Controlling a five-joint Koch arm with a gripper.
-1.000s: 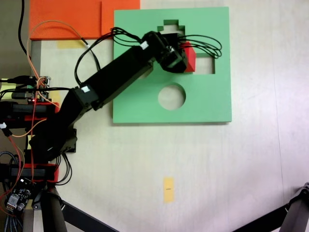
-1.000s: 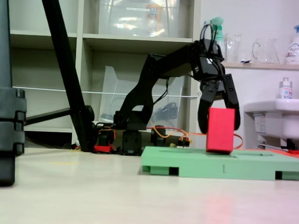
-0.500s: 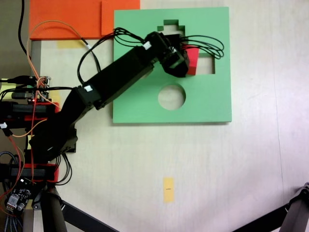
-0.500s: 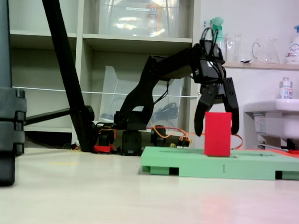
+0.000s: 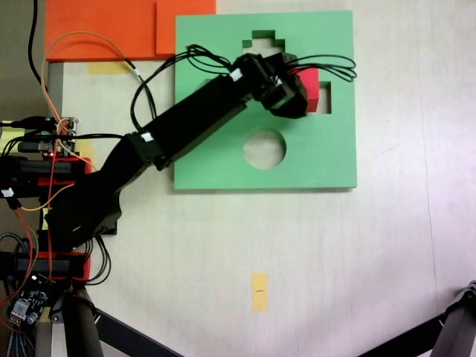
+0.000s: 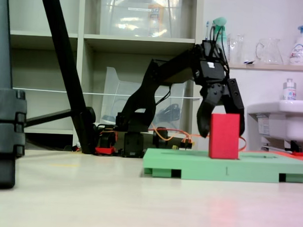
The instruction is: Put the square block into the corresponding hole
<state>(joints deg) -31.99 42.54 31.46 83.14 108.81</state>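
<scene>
The square block [image 6: 224,137], a bright red foam block, stands upright on the green foam board [image 6: 199,168] in a fixed view. My gripper [image 6: 222,132] reaches down from above with both fingers behind the block. From above, the red block [image 5: 312,83] sits over the left part of the square hole [image 5: 325,104], half covered by my gripper [image 5: 301,93]. A strip of the hole shows to its right. How deep the block sits cannot be told.
The green board [image 5: 327,160] also has a cross-shaped cutout [image 5: 262,39] and a round-looking cutout [image 5: 265,149]. Orange foam sheets [image 5: 104,26] lie at the top left. Wires and electronics [image 5: 44,141] crowd the left edge. A yellow tape mark [image 5: 259,291] lies on the table.
The block, tilted a second ago, now stands upright. Gripper and block have shifted right together, further over the square hole.
</scene>
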